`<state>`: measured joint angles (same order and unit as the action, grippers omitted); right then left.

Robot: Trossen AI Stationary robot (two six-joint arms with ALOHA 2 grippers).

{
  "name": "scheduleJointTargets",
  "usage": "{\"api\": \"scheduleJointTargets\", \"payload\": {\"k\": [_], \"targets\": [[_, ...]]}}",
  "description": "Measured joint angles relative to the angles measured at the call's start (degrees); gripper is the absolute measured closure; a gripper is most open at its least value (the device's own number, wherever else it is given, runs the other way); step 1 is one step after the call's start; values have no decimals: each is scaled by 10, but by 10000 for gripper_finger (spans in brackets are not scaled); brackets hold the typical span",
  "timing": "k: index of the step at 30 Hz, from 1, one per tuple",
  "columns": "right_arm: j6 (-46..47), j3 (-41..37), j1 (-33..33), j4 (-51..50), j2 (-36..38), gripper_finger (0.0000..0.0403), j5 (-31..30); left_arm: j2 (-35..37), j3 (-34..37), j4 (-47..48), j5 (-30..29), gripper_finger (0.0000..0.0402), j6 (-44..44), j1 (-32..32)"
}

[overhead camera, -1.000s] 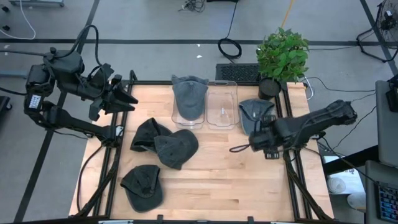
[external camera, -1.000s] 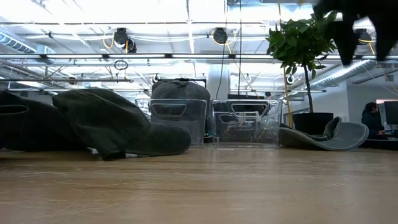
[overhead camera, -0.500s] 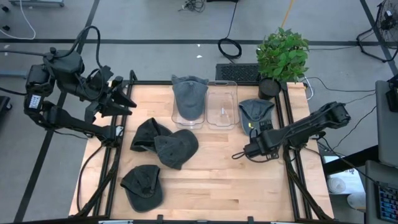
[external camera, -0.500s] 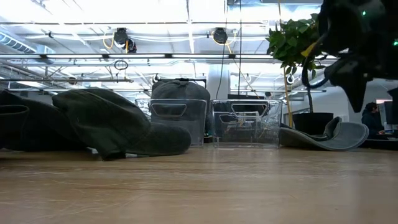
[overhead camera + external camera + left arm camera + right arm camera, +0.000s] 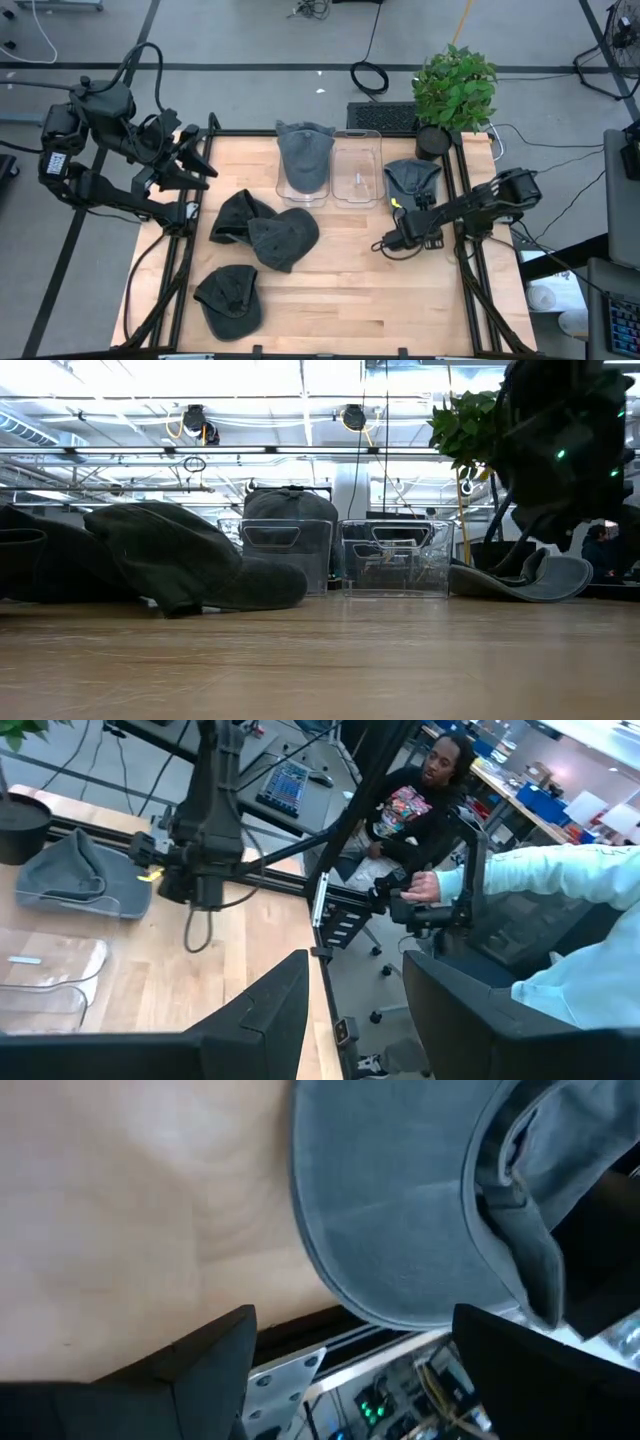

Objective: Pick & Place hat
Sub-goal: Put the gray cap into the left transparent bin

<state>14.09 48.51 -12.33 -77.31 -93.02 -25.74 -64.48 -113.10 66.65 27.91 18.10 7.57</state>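
I've got the right tool (image 5: 381, 245) low over the wooden table (image 5: 340, 290), fingers spread wide and nothing between them. Its wrist camera looks straight at the blue-grey cap with a curved brim (image 5: 420, 1220), which lies flat on the wood right in front of those fingers, not touching them. From above, that same cap (image 5: 410, 180) sits on the table's right side, just beside the empty clear plastic bin (image 5: 357, 175) and near the potted green plant (image 5: 455, 85) at the corner.

The neighbouring clear plastic bin (image 5: 303, 170) already has a grey cap (image 5: 304, 152) lying in it, its crown poking over the far rim. At table height I see both bins side by side with that cap bulging above the left one.

Over on my left, two dark grey caps (image 5: 262, 228) lie overlapping each other in the middle-left of the table, and one more dark grey cap (image 5: 229, 300) lies alone near the front edge.

My left tool (image 5: 195, 160) hangs above the table's far left corner, fingers partly apart and holding nothing. Its wrist view shows a seated person in a dark printed shirt (image 5: 415, 800) beyond the table, and a light-sleeved arm (image 5: 540, 875) reaching to a handle.
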Motion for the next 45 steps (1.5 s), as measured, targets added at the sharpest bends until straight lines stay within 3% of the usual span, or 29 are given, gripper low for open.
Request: {"api": "scheduleJointTargets", "payload": {"k": [15,19,27,29,36,41,45], "targets": [[-10,-11,107,57,-93,92,-30,0,0,0,21,229,-19,0],[-13,-8,111,64,-101,156,-28,0,0,0,34,229,-19,0],[-13,6,87,59,-85,363,-16,0,0,0,33,229,-45,0],[-12,9,76,54,-80,389,-22,0,0,0,32,229,-46,0],[21,45,48,-12,-76,399,-10,0,0,0,19,229,-65,0],[75,122,11,-110,-46,401,29,0,0,0,-19,229,-75,0],[130,191,-20,-126,-2,402,80,0,0,0,-57,229,-79,0]]}}
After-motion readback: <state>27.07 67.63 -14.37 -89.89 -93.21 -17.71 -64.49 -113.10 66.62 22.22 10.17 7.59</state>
